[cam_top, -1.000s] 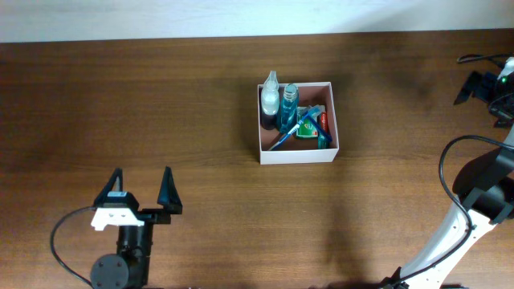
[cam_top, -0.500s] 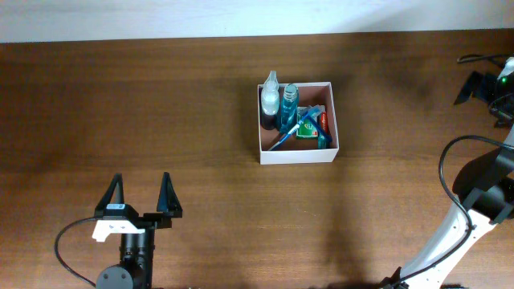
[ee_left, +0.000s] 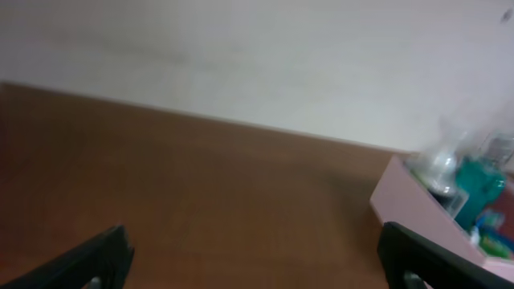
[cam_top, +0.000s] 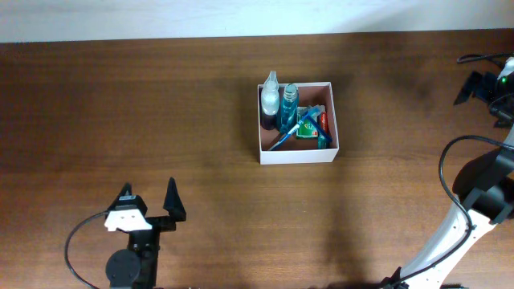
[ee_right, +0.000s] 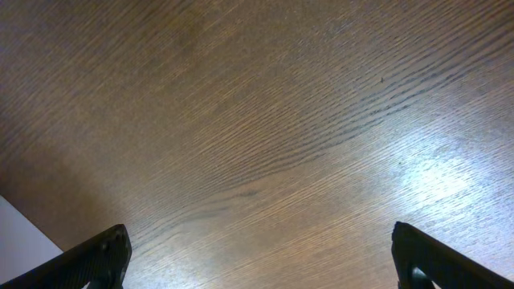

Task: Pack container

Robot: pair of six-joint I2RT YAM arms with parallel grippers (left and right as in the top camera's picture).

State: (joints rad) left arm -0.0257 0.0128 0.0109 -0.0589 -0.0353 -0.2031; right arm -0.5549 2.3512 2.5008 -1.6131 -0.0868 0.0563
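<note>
The container [cam_top: 299, 155] is sitting just right of centre in the upper half of the overhead frame, square to the wooden table [cam_top: 161, 104] and well apart from both arms. It is holding several toiletries. A clear bottle with a pale cap [cam_top: 270, 98] and a blue-green bottle [cam_top: 288, 104] are standing side by side in its upper left corner, their tops poking up above the rim. A green packet [cam_top: 308, 128] is lying near the middle, with a blue toothbrush [cam_top: 283, 140] slanting across it toward the lower left corner. Something red [cam_top: 324, 120] is showing by the right wall, too small to name. Judging by this, the packing is looking nearly or fully done, since nothing loose is lying on the wood around the box.

The left gripper [cam_top: 148, 186] is hovering at the lower left of the overhead frame with its fingers spread wide and nothing between them. Its wrist camera (badly blurred) is catching the box's pink wall and the bottles at its right edge, so it is facing the box from a distance. The right gripper [ee_right: 269, 265] is pointing down at bare wood grain, its fingers likewise splayed to the bottom corners of its own view and holding nothing. Both arms seem to be keeping clear so that the box is left undisturbed.
</note>
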